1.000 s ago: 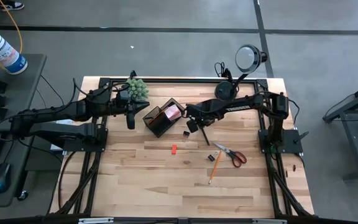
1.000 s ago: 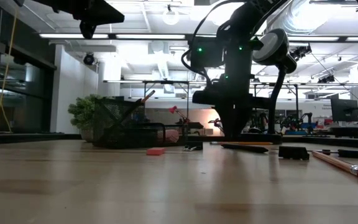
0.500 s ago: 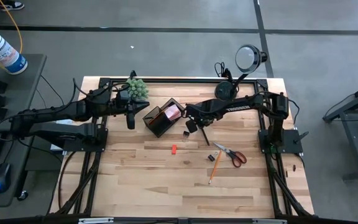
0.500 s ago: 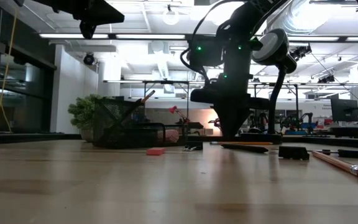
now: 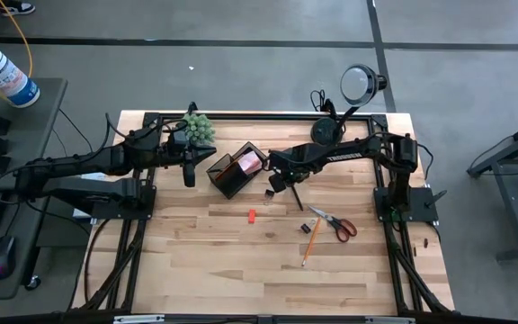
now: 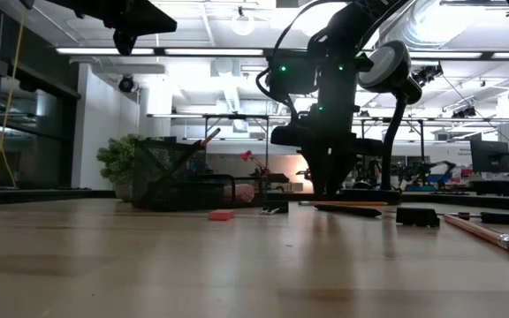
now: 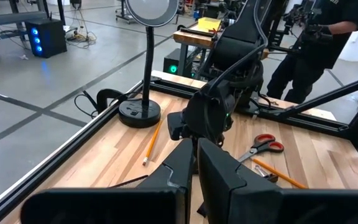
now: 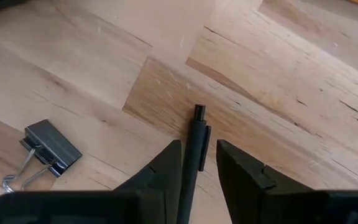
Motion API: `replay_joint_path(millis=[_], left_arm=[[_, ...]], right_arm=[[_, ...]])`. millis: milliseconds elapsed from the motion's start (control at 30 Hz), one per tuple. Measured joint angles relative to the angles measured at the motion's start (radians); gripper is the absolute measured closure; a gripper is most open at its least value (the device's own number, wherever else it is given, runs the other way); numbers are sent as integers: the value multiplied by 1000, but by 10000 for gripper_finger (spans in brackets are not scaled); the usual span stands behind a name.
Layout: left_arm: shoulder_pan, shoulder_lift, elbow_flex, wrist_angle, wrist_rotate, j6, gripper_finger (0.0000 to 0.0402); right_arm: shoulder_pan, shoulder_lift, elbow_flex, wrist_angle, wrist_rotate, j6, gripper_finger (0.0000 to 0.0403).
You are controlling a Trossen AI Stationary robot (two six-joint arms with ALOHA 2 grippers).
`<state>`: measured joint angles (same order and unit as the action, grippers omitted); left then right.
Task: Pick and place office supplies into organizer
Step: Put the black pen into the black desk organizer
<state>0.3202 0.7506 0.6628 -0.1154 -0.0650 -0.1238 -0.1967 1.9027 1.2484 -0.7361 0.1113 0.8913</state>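
The black pen (image 8: 196, 143) lies flat on the table, right of the organizer. My right gripper (image 8: 199, 146) (image 5: 283, 183) is open and low over it, pointing down, one finger on either side of the pen with a gap at each tip. The organizer (image 5: 227, 175) is a black box left of it; the pink sticky-note pad (image 5: 251, 162) rests at its right end. On the bare wood lie the red block (image 5: 251, 216), scissors (image 5: 335, 223), a pencil (image 5: 309, 243) and a small black piece (image 5: 305, 228). My left gripper (image 5: 188, 175) (image 7: 194, 155) is shut and hangs left of the organizer.
A black binder clip (image 8: 45, 155) lies close beside the pen. The green plant (image 5: 198, 128) stands at the far left; the lamp base (image 5: 325, 130) and its round head (image 5: 361, 83) stand at the far right. A person (image 7: 309, 50) stands beyond the table.
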Motion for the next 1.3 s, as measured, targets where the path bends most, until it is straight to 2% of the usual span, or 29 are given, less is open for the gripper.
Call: replay_joint_path(millis=[233,733,1300], left_arm=[[0,0,0,0,0,0,387],[0,0,0,0,0,0,387],[0,0,0,0,0,0,387]], right_arm=[[-2,3,-1,-5,13,-2,324],[-2,4,-1,-7,14,-7,319],[1,69,3,3,-7,-10,320]])
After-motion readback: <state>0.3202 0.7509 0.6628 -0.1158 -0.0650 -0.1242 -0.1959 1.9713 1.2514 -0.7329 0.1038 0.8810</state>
